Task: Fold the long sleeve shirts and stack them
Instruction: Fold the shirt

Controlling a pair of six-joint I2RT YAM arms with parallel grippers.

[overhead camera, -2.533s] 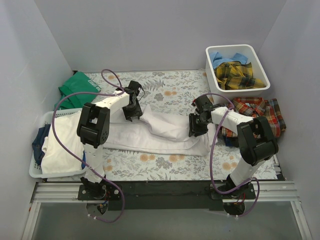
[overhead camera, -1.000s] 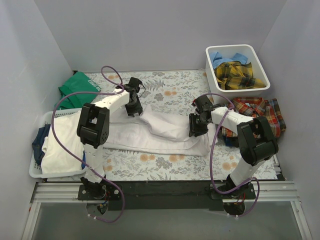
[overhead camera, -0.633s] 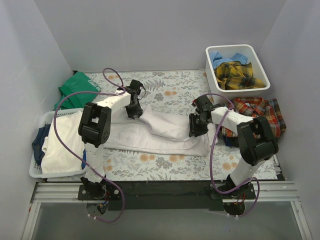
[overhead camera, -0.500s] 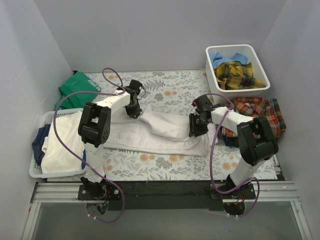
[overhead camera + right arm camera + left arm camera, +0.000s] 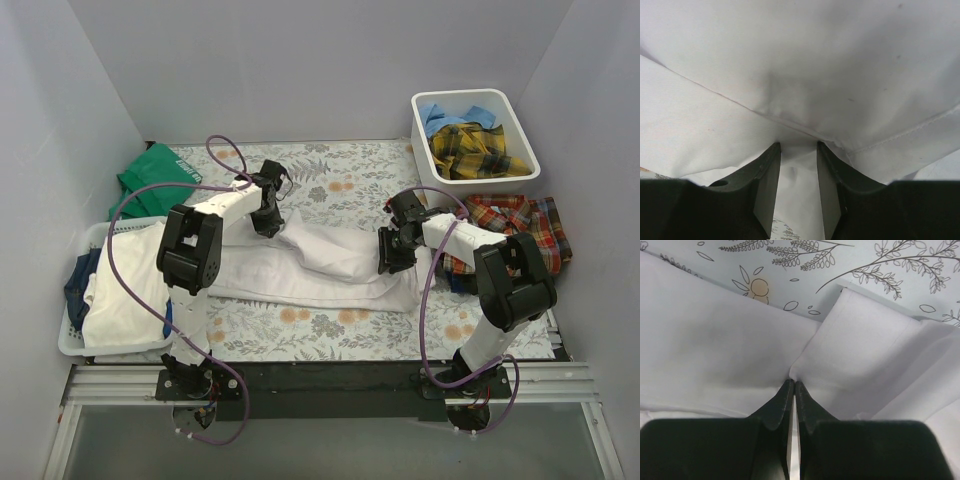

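Note:
The large white shirt (image 5: 330,265) lies folded into a long band across the floral table cover (image 5: 340,325). My left gripper (image 5: 268,225) sits at its far left edge, and its jaws are shut on a pinch of the white shirt (image 5: 730,350) at the left gripper's tips (image 5: 792,384). At the band's right end my right gripper (image 5: 388,262) has its jaws partly closed, and a bunch of the white shirt (image 5: 805,60) sits between the tips of the right gripper (image 5: 797,145). The red-orange-navy plaid shirt (image 5: 520,225) lies crumpled at the right.
A white bin (image 5: 524,128) at the back right holds the yellow-dark plaid shirt (image 5: 475,150) and the light blue shirt (image 5: 440,115). A basket (image 5: 72,345) of white and blue clothes stands at the near left. Green cloth (image 5: 155,175) lies behind it. Grey walls enclose three sides.
My left gripper has closed its jaws on the white shirt's far edge, after edging slightly toward the back. The right arm has not moved.

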